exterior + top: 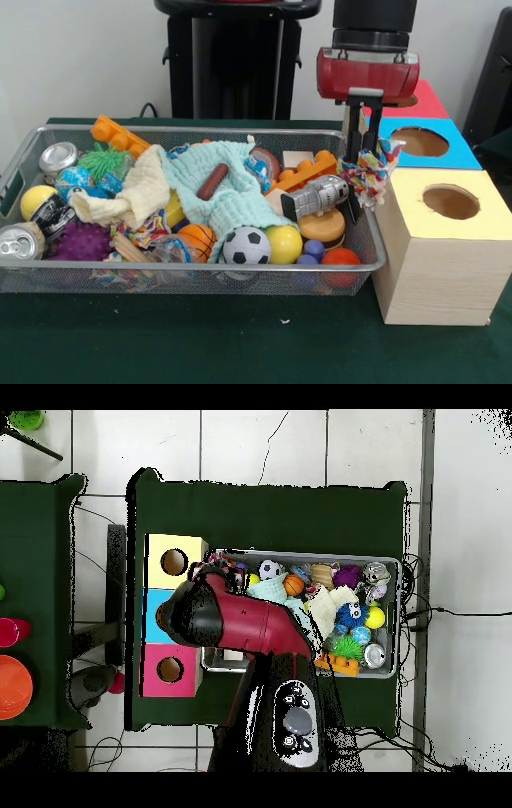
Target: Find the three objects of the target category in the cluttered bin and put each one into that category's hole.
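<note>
My gripper (362, 182) hangs from the red arm head over the right end of the silver wire-mesh bin (160, 280). It is shut on a scrunched multicolour fabric piece (379, 168), held above the bin's right rim. The yellow-topped box stands just right of it, and its round dark hole (450, 202) is empty. Another bit of patterned fabric (146, 233) peeks out under the pale-yellow cloth (136, 194). In the overhead view the arm (240, 619) hides the gripper. The yellow box's hole (174, 562) shows left of the bin (398, 614).
The blue-topped box's hole (419, 142) and the red-topped box (424, 100) stand behind the yellow one. The bin holds a mint-green cloth (232, 196), balls, cans, orange bricks and a toy soccer ball (246, 246). The robot's pedestal (236, 64) stands behind the bin.
</note>
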You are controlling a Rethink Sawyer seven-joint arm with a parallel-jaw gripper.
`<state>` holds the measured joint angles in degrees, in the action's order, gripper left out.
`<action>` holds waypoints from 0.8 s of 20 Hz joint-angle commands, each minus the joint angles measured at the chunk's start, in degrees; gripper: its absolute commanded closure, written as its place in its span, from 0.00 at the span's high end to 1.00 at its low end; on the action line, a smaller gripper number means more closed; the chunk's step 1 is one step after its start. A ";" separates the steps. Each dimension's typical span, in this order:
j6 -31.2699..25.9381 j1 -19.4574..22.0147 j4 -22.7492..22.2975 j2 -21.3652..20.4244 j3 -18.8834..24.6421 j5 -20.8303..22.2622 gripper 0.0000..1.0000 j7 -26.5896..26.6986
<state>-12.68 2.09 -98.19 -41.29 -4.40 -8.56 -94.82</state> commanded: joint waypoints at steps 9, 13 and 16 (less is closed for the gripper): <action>-7.13 3.48 -6.48 -3.85 10.88 -2.40 0.00 -7.95; -5.84 3.72 -6.94 -3.32 12.39 -3.39 0.00 -9.18; -5.57 3.38 -7.13 -3.03 12.58 -3.82 0.00 -9.76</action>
<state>-12.69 4.42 -99.52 -45.52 1.53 -10.00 -94.82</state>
